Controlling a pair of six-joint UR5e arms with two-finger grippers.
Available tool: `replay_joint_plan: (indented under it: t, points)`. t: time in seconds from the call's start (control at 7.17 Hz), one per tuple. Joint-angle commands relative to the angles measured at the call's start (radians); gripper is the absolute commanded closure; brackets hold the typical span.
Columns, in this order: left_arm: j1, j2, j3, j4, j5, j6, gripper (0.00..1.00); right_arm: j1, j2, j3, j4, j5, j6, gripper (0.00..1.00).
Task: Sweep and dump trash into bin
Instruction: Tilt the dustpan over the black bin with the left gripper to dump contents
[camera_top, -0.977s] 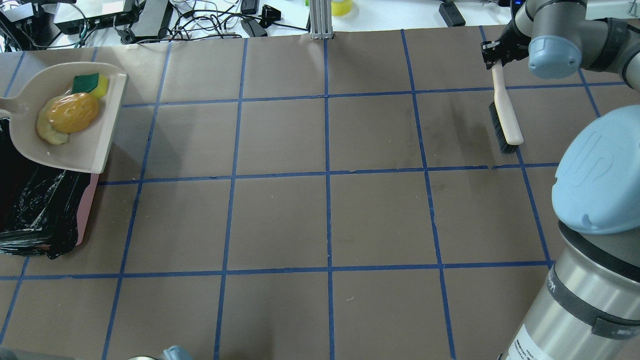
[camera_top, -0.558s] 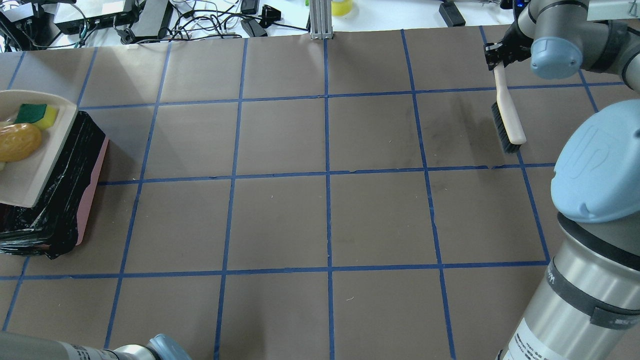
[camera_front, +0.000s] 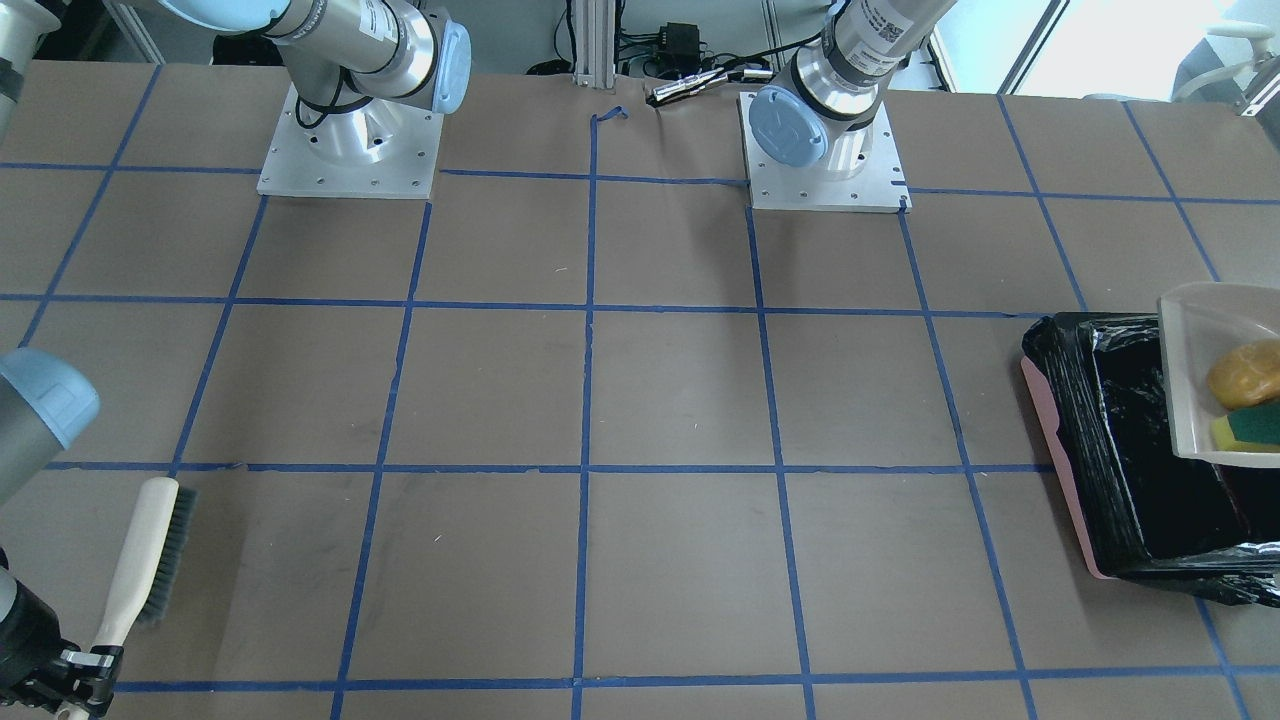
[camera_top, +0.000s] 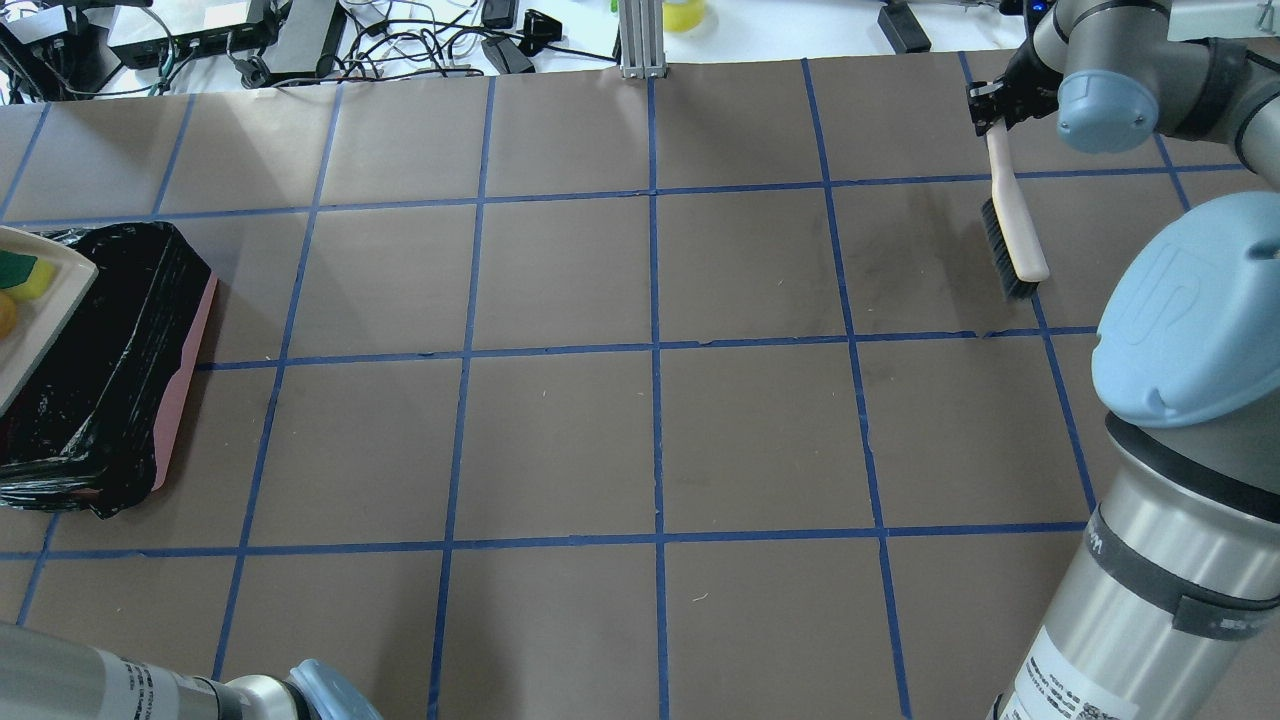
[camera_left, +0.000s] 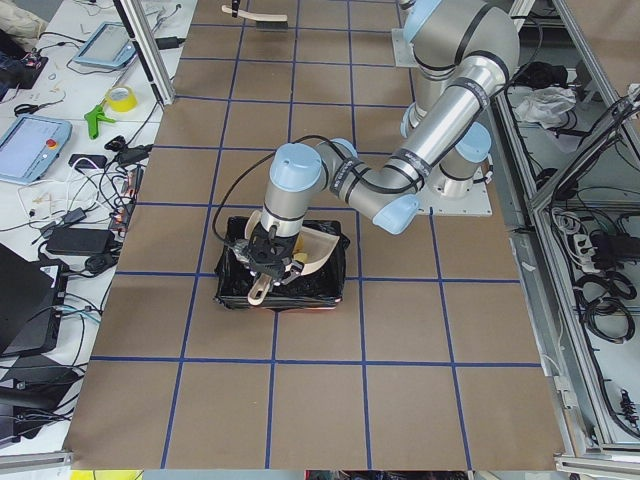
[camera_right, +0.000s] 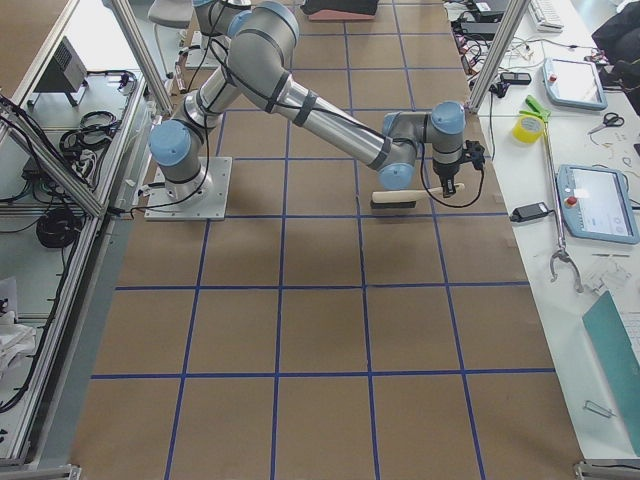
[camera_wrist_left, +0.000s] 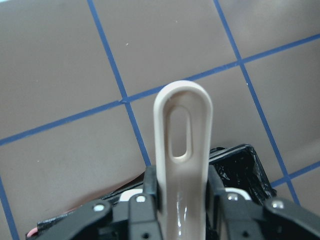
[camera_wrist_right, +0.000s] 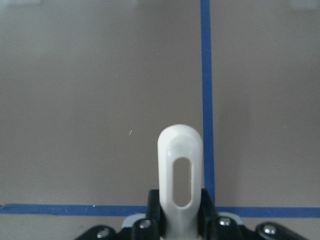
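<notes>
Left gripper (camera_wrist_left: 182, 196) first: its fingers press in from both sides, clamped on the looped handle of the beige dustpan (camera_wrist_left: 182, 125). The pan hangs right over the bin (camera_top: 186, 368), its front lip cutting across the crinkled black liner. Riding in the pan are the golden-brown lump (camera_front: 1245, 372) and, just beside it, the green-and-yellow sponge piece (camera_front: 1250, 428). The crescent slice can't be made out from here. The pink wall of the bin faces the middle of the table, and black bag plastic spills over its rim on every side. Beyond the gripper's handle end there is a strip of brown table before the table's end.

From the bin towards the other arm runs a wide stretch of brown table (camera_top: 650, 440), gridded in blue tape.

Over there the right gripper (camera_wrist_right: 181, 212) is closed on the pale handle of the brush (camera_top: 1016, 236), bristles down at the surface. It sits close to the table's far edge, and past that edge lies a tangle of cables (camera_top: 400, 40) and an aluminium post (camera_top: 640, 40). The right arm's big blue-capped elbow (camera_top: 1190, 320) looms between its gripper and its base.
</notes>
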Motion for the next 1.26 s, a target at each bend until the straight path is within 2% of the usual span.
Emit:
replay_joint_plan:
  t: [0.0, 0.28, 0.42, 0.56, 1.12]
  points:
    - [-0.001, -0.046, -0.007, 0.153, 0.003, 0.035, 1.0, 0.0, 0.004, -0.001, 0.0, 0.0, 0.002, 1.0]
    - [-0.007, -0.046, -0.008, 0.238, 0.003, 0.143, 1.0, 0.0, 0.009, 0.001, 0.0, 0.002, 0.002, 1.0]
    - [-0.017, -0.045, -0.025, 0.316, 0.003, 0.242, 1.0, 0.0, 0.013, 0.001, 0.0, 0.014, 0.002, 1.0]
    - [-0.036, -0.032, -0.063, 0.379, 0.003, 0.256, 1.0, 0.0, 0.013, 0.002, 0.0, 0.014, 0.002, 0.98]
    - [-0.114, 0.004, -0.088, 0.511, 0.01, 0.358, 1.0, 0.0, 0.013, 0.007, 0.0, 0.014, -0.001, 0.79]
